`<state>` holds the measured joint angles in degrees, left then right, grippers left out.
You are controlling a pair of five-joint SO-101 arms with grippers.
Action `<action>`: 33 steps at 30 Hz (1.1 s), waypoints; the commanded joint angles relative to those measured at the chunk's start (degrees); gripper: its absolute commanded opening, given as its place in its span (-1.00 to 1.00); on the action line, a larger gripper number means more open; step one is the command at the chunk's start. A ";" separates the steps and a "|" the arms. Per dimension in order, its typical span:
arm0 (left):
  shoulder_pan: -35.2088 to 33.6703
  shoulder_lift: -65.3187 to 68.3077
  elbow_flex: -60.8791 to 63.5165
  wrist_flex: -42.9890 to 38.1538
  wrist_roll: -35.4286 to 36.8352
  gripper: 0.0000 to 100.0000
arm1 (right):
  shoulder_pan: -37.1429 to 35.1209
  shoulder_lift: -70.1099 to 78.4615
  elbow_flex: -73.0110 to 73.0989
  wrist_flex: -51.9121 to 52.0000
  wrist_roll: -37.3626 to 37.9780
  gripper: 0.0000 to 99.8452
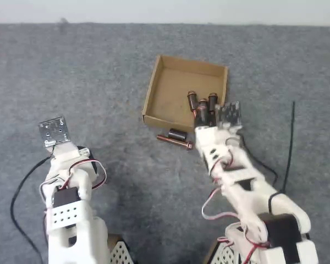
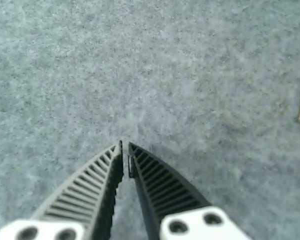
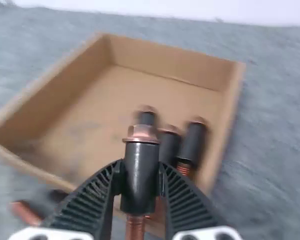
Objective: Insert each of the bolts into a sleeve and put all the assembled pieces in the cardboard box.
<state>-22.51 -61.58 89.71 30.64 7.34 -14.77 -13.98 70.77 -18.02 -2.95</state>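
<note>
Sleeved bolt (image 3: 140, 150), clamped in right tool (image 3: 140, 169)

The table (image 1: 99, 71) has a gray, fuzzy cover, like a carpet. It goes back as far as a pale wall. A brown cardboard box (image 1: 173, 88) sits on it, past the middle and a little to the right. The box is open on top and turned a bit, so one corner points to the front. Just in front of the box lie two small things. One is a short black sleeve (image 1: 177, 133). The other is a long copper bolt (image 1: 175, 142), right beside the sleeve on the near side. A thin black wire (image 1: 291, 137) runs over the table on the right. Another black wire (image 1: 14, 201) bends over it on the left.
</note>
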 commanded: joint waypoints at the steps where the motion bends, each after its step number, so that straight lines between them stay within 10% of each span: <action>1: 0.26 -1.32 -2.95 -0.09 -0.53 -0.97 | 2.86 -3.30 -9.32 11.21 0.79 -0.99; 33: 0.35 -1.32 -2.95 -0.09 -0.53 -0.97 | -1.80 21.49 -52.66 42.95 0.70 -0.98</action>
<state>-22.51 -61.58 89.71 30.64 7.34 -16.62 7.12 24.18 24.79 -2.95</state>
